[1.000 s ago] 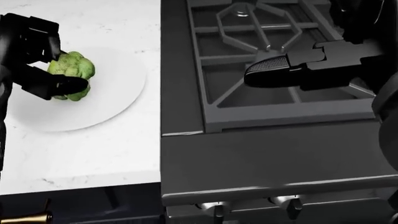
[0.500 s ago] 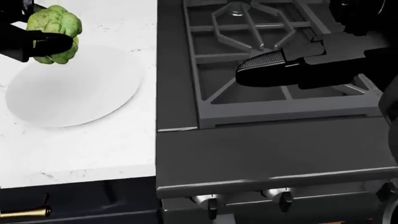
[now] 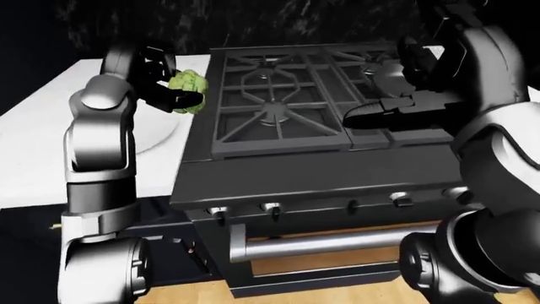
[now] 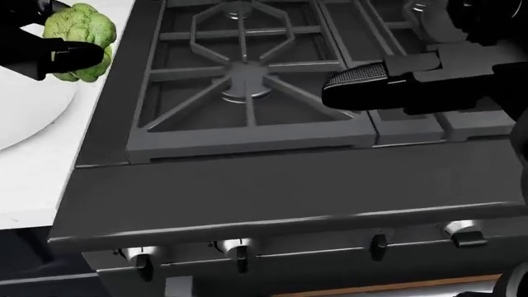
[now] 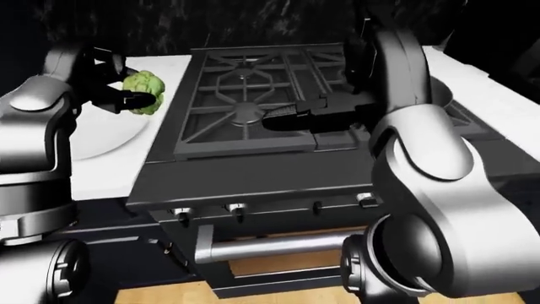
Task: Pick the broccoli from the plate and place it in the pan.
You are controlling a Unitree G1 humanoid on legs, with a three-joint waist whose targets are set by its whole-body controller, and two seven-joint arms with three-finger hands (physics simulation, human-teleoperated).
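Left hand (image 4: pixel 51 48) grips broccoli (image 4: pixel 78 38); pan (image 3: pixel 392 79) mostly hidden

Dim render overall, the wall behind the stove (image 3: pixel 287 114) near black. Soft light from above brightens the white counter (image 3: pixel 42 145) left of the stove and glints on the knobs (image 4: pixel 239 250). Everything sharp, shadows faint, no edge distortion.
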